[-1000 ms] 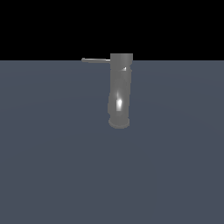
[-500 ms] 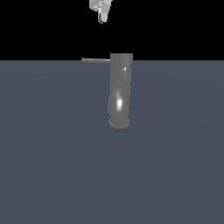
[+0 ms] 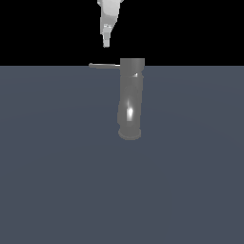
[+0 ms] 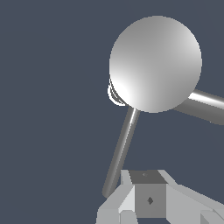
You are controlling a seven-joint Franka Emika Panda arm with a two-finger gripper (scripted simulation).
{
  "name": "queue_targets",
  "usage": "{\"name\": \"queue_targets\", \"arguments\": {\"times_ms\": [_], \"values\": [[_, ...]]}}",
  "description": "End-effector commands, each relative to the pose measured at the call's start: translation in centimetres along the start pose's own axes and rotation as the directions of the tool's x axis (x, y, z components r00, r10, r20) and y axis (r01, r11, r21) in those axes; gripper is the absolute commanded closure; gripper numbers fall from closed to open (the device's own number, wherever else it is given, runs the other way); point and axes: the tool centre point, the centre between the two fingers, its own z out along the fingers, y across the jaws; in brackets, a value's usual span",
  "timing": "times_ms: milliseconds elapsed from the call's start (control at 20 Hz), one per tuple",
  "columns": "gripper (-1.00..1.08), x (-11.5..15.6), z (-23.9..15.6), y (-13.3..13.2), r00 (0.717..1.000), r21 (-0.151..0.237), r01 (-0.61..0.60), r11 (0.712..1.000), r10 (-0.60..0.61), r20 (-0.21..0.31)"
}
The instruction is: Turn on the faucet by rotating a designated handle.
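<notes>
The faucet [image 3: 130,100] is a grey glossy upright tube, slightly bent, on a round foot. The handle [image 3: 104,65] is a thin grey rod jutting from its top towards the exterior view's left. My white gripper [image 3: 106,44] hangs just above the handle's middle, apart from it, fingers together and empty. In the wrist view the faucet's round top [image 4: 155,63] is in the upper right. The handle [image 4: 120,151] runs from it towards my gripper [image 4: 148,199], its free end close beside the fingers.
The faucet stands on a flat blue-grey surface [image 3: 57,167] that fills the lower exterior view. A thicker grey part of the faucet runs from its round top to the right edge, seen in the wrist view.
My gripper has come down from above into the exterior view and now hangs close over the handle. The faucet and handle have not moved.
</notes>
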Motion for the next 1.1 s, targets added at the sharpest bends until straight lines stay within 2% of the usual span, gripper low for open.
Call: {"name": "queue_targets", "arguments": {"times_ms": [0,500,1050], "values": [[1.08,-0.3,1.3,-1.3,0.998,0.001,-0.063,0.998,0.063,-0.018],[1.08,-1.5,5.3,-4.9,0.968,0.023,-0.237,0.971,0.238,-0.081],[1.08,-2.0,6.6,-6.1,0.951,0.038,-0.29,0.956,0.292,-0.103]]}}
